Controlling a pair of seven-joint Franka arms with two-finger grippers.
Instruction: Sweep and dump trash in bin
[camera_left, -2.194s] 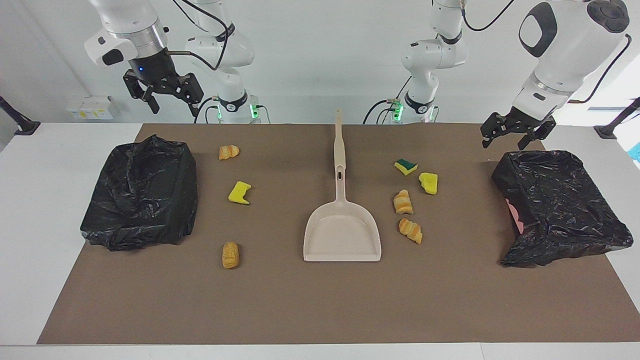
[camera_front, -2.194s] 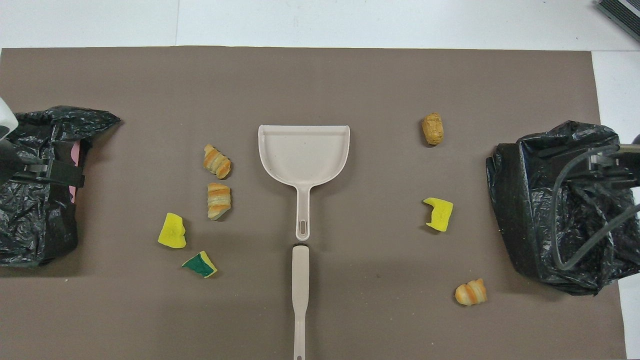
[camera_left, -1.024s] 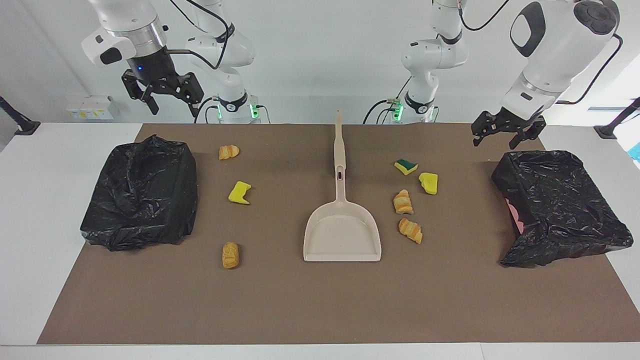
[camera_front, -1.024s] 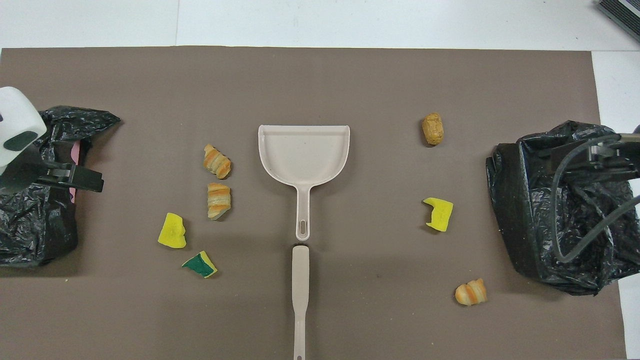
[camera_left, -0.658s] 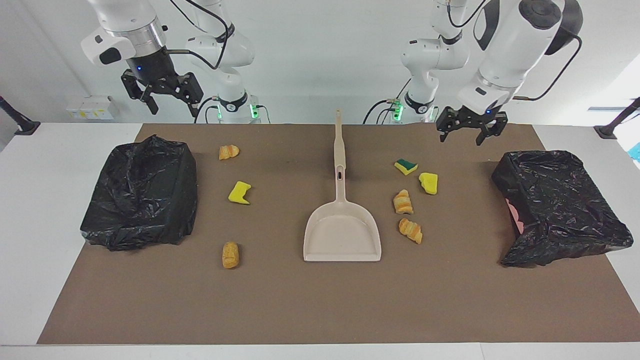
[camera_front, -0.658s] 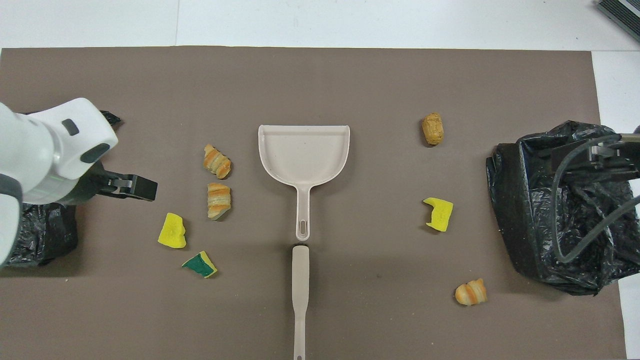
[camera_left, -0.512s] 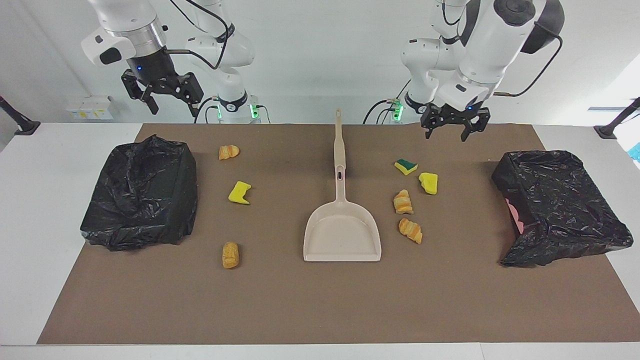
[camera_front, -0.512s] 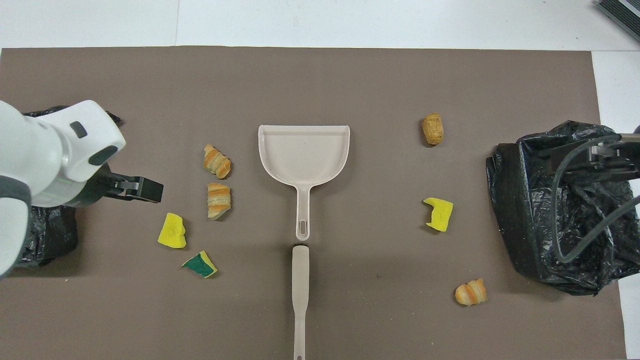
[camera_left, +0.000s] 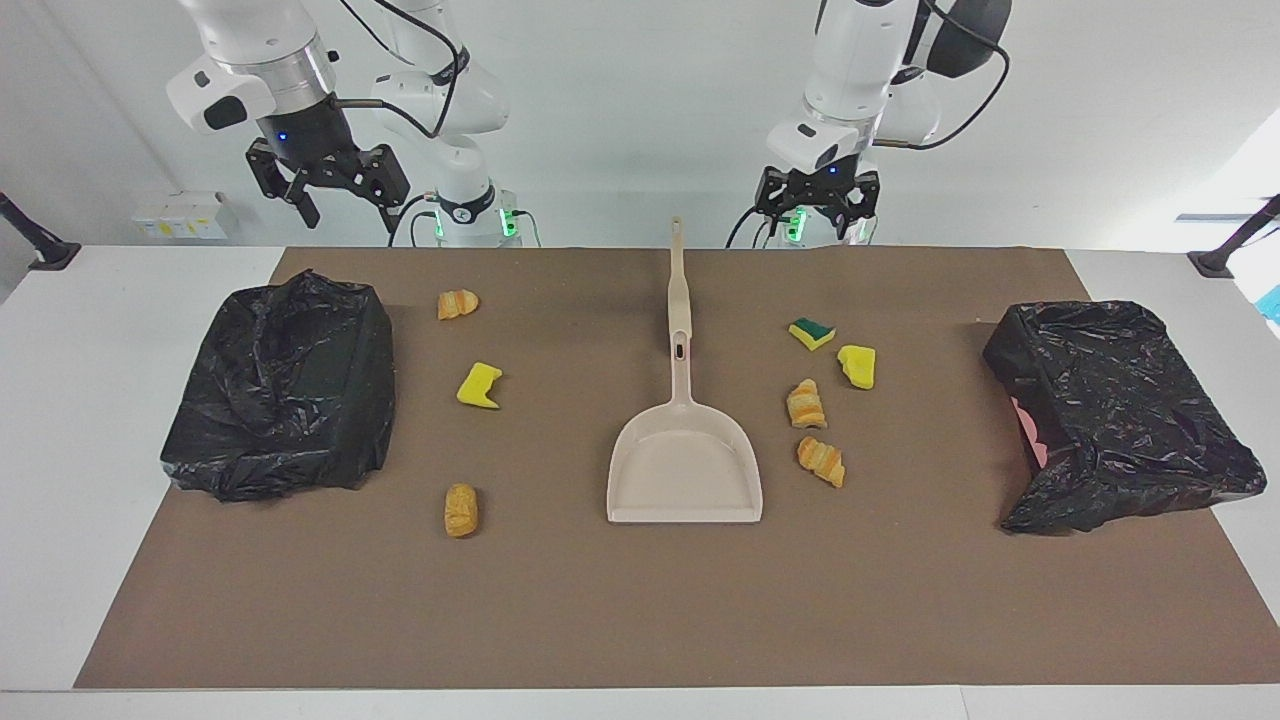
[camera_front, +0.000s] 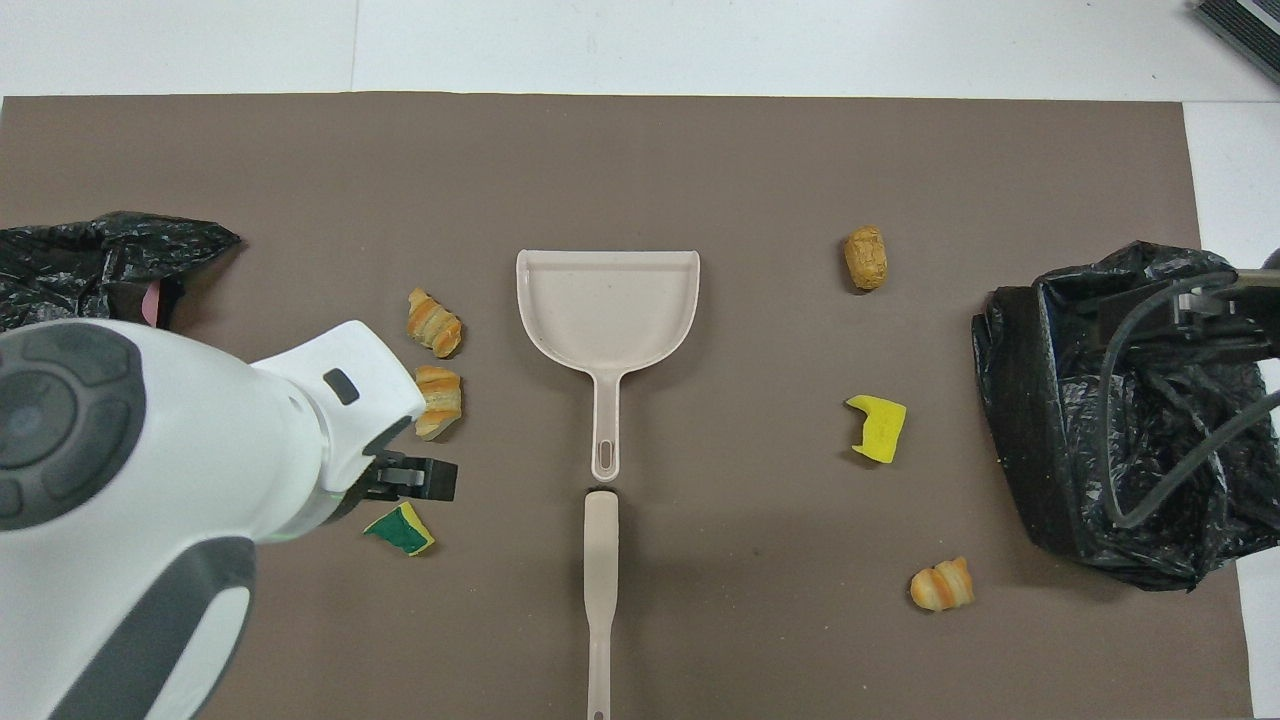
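Left gripper, jaws open, is hovering nearest the green-and-yellow sponge chunk.

In the overhead view the left arm hides 1 yellow sponge chunk and part of a croissant; the bin at 9 o'clock is cut off, perhaps half covered.

A white table carries a wide brown mat before a plain white wall; bright daylight enters toward the left arm's end of the table.
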